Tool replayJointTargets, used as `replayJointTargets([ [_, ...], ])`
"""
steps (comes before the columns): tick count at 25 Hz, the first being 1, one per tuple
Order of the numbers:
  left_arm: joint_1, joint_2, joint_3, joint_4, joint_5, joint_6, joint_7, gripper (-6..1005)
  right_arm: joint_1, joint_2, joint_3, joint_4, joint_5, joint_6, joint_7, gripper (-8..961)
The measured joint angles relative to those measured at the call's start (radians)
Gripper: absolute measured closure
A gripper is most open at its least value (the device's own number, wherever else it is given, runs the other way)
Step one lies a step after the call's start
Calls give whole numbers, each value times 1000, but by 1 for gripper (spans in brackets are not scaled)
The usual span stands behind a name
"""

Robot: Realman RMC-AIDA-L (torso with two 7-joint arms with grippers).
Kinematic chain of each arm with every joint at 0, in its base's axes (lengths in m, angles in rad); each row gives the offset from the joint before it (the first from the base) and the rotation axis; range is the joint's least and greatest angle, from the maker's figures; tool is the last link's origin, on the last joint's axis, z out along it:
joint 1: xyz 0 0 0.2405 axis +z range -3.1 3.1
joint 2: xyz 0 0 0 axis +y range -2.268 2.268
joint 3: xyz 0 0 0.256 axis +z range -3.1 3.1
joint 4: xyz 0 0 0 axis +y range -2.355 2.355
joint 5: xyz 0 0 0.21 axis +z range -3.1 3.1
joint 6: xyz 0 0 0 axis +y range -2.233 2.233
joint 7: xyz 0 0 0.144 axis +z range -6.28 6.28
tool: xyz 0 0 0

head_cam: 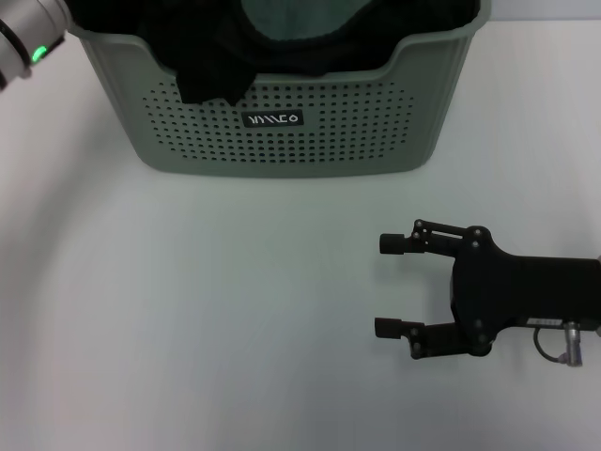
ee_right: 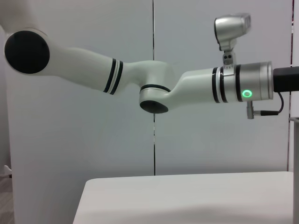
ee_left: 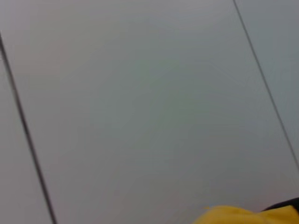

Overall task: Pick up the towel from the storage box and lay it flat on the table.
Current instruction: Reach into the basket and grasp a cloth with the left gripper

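The storage box stands on the table at the far side of the head view, its dotted front wall and small black label facing the camera. Dark cloth fills it: a black cloth hangs over the scooped front rim at the box's left, and behind it lies a teal-grey cloth edged in black. From the head view no yellow shows in the box, so the towel cannot be picked out there for certain. The left wrist view catches a bit of mustard-yellow towel at the frame's edge, with a sliver of dark fabric beside it, against a pale panelled wall; how that cloth is held cannot be told. The left arm reaches in past the box's left front corner, only its silver wrist with a green light showing in the head view, and of the left gripper itself only the black base is seen, at the right edge of the right wrist view. The right gripper hovers low over the bare table in front of the box and to its right, well apart from it, its two black fingers spread wide with nothing between them.
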Motion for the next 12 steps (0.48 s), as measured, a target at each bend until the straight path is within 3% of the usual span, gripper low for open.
replayJointTargets([
  [5,-43,11,-70,-55,14,-10,19,242,14,0,0,-3,9,-19,-7,108],
  [9,-95,38,-76,-125,71,-27,-16,242,32,-1,6,1,16,-25,-9,108],
  [12,-123,44,-78,-158,100,-45,-39,269,36,-1,20,-1,16,-27,-8,108],
])
